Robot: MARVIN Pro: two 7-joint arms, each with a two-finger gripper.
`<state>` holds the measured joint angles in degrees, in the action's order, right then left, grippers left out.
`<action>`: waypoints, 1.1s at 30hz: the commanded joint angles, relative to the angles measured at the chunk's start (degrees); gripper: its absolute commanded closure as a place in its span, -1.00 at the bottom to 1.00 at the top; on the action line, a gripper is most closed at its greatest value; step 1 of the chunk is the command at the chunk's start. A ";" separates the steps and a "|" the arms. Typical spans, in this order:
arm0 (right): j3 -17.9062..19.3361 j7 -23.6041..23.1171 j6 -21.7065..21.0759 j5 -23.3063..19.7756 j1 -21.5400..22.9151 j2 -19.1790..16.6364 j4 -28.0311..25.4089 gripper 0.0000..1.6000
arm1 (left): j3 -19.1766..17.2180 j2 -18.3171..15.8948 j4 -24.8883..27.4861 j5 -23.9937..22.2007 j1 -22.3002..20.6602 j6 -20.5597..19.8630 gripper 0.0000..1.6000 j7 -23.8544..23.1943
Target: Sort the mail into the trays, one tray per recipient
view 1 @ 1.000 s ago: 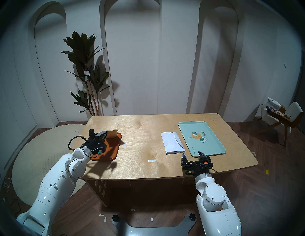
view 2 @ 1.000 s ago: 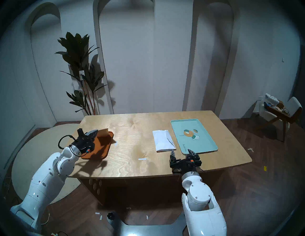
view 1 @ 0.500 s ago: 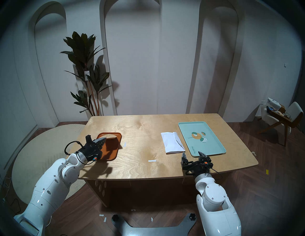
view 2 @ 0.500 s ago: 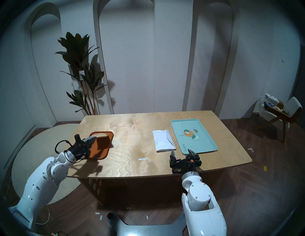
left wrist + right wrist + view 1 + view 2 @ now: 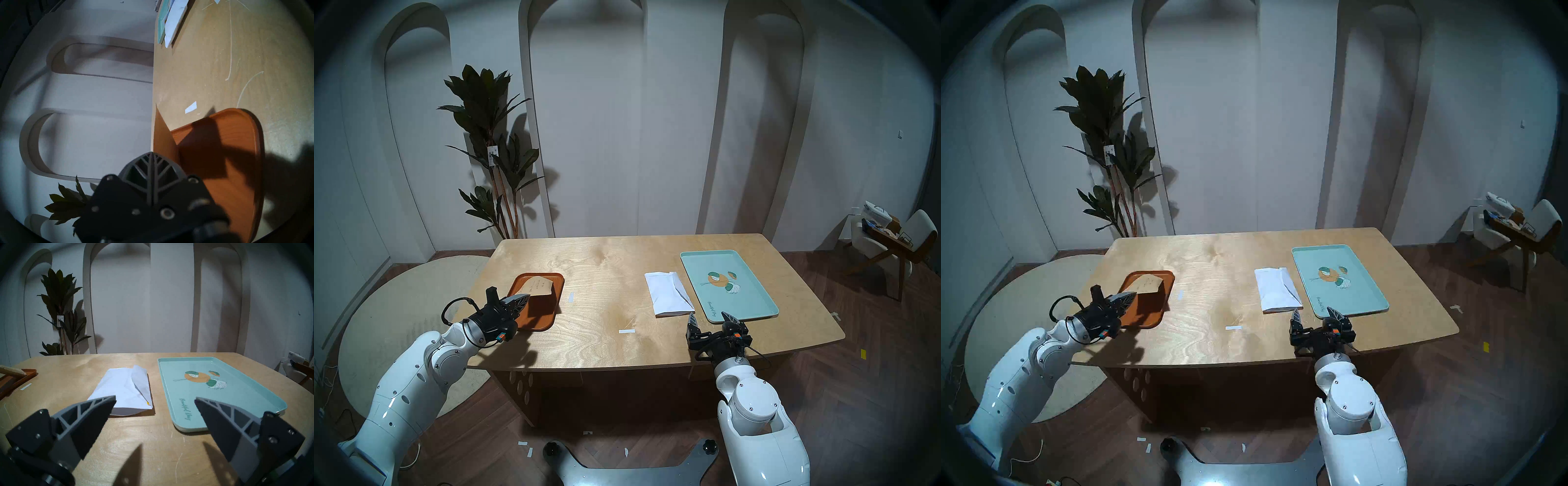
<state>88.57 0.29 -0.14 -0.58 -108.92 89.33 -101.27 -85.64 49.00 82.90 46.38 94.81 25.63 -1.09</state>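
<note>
My left gripper (image 5: 521,300) is shut on the near end of the tan envelope (image 5: 538,286), which slopes over the orange-brown tray (image 5: 540,319) with its handwritten side up. In the left wrist view the envelope (image 5: 162,135) shows edge-on, sticking out of the closed fingers above the tray (image 5: 237,152). The white envelope (image 5: 668,293) lies flat on the table, flap up, just left of the mint-green tray (image 5: 751,302). My right gripper (image 5: 711,317) is open and empty, low over the table near the front edge, in front of the white envelope (image 5: 124,389) and mint tray (image 5: 237,395).
Two small white tape strips lie on the table, one (image 5: 571,297) right of the orange-brown tray and one (image 5: 626,331) near the front middle. A potted plant (image 5: 490,142) stands behind the table's left end. A chair (image 5: 890,244) stands at the far right.
My left gripper drew back toward the table's front-left corner with the tan envelope. The envelope tipped from nearly upright to a low slope over the orange-brown tray. The right arm has not moved.
</note>
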 commanded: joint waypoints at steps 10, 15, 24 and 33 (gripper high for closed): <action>-0.01 0.11 0.18 0.06 0.18 0.06 -1.38 -1.00 | 1.26 -1.29 -9.14 -2.01 -6.83 6.23 1.00 -3.45; -0.01 0.10 0.21 0.05 0.21 0.06 -1.33 -1.00 | 2.82 -1.46 -11.00 -1.54 -9.18 8.60 1.00 -4.70; -0.01 0.10 0.22 0.05 0.21 0.06 -1.32 -1.00 | 4.91 -2.02 -10.18 -1.05 -11.03 11.02 1.00 -6.60; -0.01 0.10 0.21 0.05 0.21 0.06 -1.33 -1.00 | 3.72 -4.65 -6.19 -2.48 -9.48 10.67 1.00 -10.37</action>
<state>88.57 0.29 -0.14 -0.58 -108.92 89.33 -101.24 -80.19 46.71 73.43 45.20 85.94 36.53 -9.97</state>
